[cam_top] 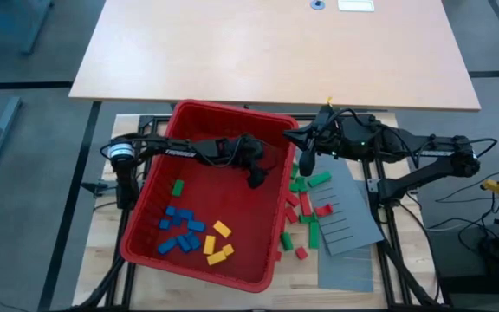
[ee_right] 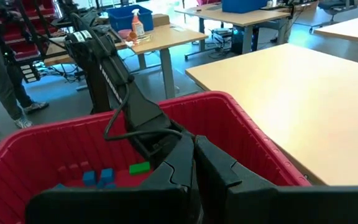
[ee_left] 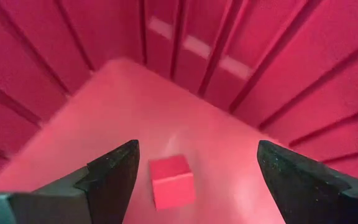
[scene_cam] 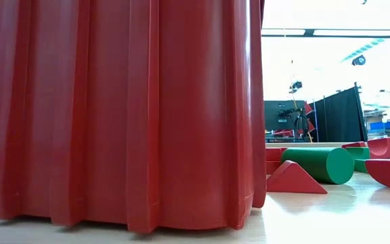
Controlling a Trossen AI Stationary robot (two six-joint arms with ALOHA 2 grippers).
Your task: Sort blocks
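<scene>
Half-done, by my read: you have blue and yellow grouped, red and green are not.
bin: big red plastic bin, ribbed walls, smooth glossy floor, on the counter.
panels: flat grey slotted panels beside the bin, matte.
left gripper: inside the bin near its far wall, jaws wide open, empty, straddling a small red cube.
right gripper: over the bin's right rim, jaws closed together, nothing visibly held.
blocks in bin: blue cluster, yellow cluster, one green block.
blocks outside: red and green blocks mixed on counter and panel; low view shows wedge and cylinder shapes too.
</scene>
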